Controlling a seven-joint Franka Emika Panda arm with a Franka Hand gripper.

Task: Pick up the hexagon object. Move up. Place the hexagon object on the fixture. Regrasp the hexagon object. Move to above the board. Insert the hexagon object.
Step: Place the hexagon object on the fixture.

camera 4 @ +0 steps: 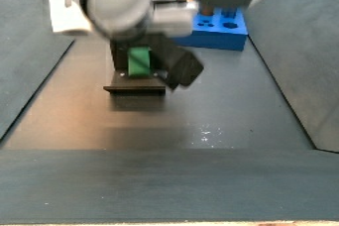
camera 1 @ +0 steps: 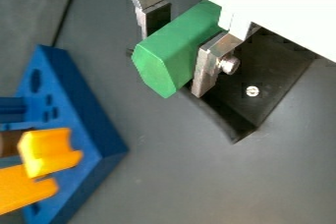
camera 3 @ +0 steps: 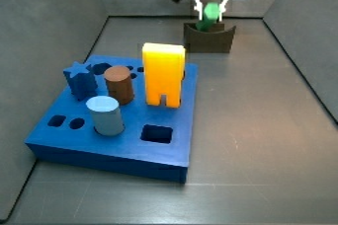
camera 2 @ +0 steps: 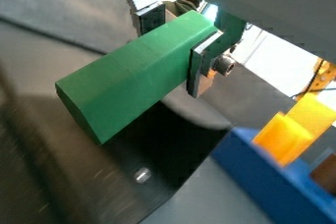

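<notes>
Dark floor w/ fixture (camera 3: 211, 37) partly hidden by gripper (camera 3: 209, 11), fingers (camera 1: 210, 63) pinching hexagon object (camera 2: 132, 74).

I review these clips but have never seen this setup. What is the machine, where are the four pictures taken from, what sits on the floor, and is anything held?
It is a single robot arm ending in a two-finger gripper. Two pictures come from cameras on its wrist; two come from cameras fixed beside the work area. On the floor lies a blue board carrying a yellow-orange arch block, a brown cylinder and a light-blue cylinder. Away from the board stands the dark fixture. The gripper, just above the fixture, is shut on the green hexagon object.
</notes>
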